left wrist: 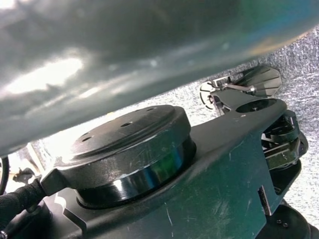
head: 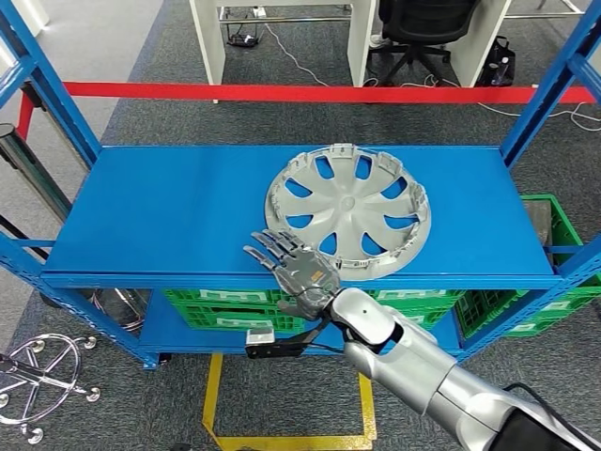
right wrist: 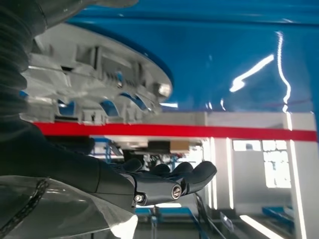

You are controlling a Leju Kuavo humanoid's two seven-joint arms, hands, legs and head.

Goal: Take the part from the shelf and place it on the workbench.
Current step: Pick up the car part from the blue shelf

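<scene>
Going left to right in the head view. Lower left of the frame there's a chrome star-shaped chair base (head: 37, 382) on the grey carpet, nothing to do with the job. Then the blue shelf (head: 162, 211) runs across the middle of the picture, its top deck wide and flat, with green crates (head: 226, 308) tucked on the lower level underneath.

Just left of centre, at the front lip of the shelf, is the right hand (head: 292, 271). Fingers are stretched out flat and spread, pointing toward the upper left, palm down, gripping nothing. So it's released, hovering at the edge and not on the part yet as far as I can tell. The right wrist view backs that up: dark fingers (right wrist: 177, 179) extended with nothing between them and the part's ribbed rim sitting close by.

The part itself is the silver hubcap (head: 347, 209), lying flat on the top deck, centre-right of the frame, inner side up with the clips showing. It's round, so no real long axis to line up with. What matters is that it sits up and to the right of the hand, its near rim just beside the back of the hand. My guess is the hand needs to swing right and get under or over that near rim.

The left hand I honestly can't tell; its wrist camera just looks down at dark robot parts and carpet.

Far right there's another green crate (head: 560, 225) behind the upright.
</scene>
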